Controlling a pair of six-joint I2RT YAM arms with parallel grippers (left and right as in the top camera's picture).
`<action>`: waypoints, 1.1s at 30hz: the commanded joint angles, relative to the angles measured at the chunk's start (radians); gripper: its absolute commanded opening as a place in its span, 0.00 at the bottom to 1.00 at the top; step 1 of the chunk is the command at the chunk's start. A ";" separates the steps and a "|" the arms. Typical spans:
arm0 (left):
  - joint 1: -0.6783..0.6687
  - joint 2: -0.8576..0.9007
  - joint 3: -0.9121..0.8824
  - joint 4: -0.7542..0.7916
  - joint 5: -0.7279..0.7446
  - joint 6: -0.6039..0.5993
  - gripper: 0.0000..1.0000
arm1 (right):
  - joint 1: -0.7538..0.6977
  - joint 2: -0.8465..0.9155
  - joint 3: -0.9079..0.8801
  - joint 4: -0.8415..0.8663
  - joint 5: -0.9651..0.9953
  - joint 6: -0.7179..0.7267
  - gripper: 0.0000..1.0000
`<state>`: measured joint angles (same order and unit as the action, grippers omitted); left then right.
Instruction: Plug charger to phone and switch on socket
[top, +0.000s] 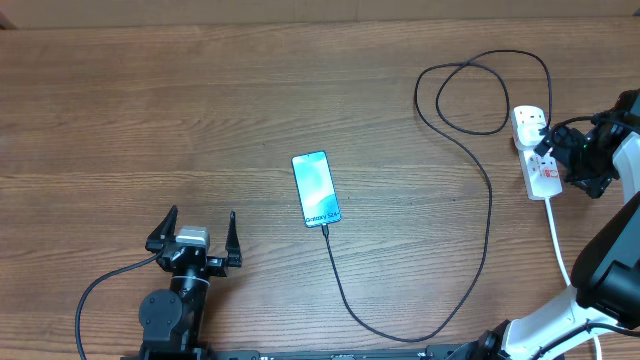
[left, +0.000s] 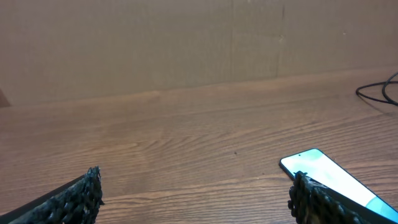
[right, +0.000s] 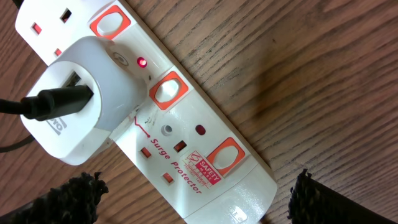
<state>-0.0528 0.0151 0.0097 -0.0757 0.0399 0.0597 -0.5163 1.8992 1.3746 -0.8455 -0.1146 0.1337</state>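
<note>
The phone (top: 316, 188), a slim rectangular handset with a glowing light-blue screen and dark rim, lies flat on the brown wooden table (top: 150, 100). Bare wood lies all round it, widest to its left, and the table's far edge is well beyond its far short edge. One long thin black charger cable (top: 489, 210) meets the phone's near short edge, sweeps out to the phone's right and loops once. It ends at one white adapter block (right: 81, 118) seated in the single white elongated power strip (top: 541, 172), far right of the phone. Three orange-framed rocker switches (right: 166, 90) show on the strip, and one small red light (right: 142, 62) glows. There are two grippers. The left gripper (top: 201, 216), near and left of the phone, has its jaws spread wide and empty. The right gripper (right: 199, 202) hangs over the strip, its jaws wide apart, gripping nothing.
</note>
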 joint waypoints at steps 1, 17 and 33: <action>-0.007 -0.011 -0.005 -0.002 -0.014 0.020 1.00 | 0.000 -0.024 0.014 0.006 0.008 -0.005 1.00; -0.007 -0.011 -0.005 -0.002 -0.014 0.020 1.00 | 0.007 -0.462 0.013 0.005 0.008 -0.005 1.00; -0.007 -0.011 -0.005 -0.002 -0.014 0.019 1.00 | 0.080 -0.692 0.002 0.000 0.008 -0.005 1.00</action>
<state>-0.0528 0.0151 0.0097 -0.0761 0.0395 0.0597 -0.4683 1.2106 1.3743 -0.8478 -0.1143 0.1337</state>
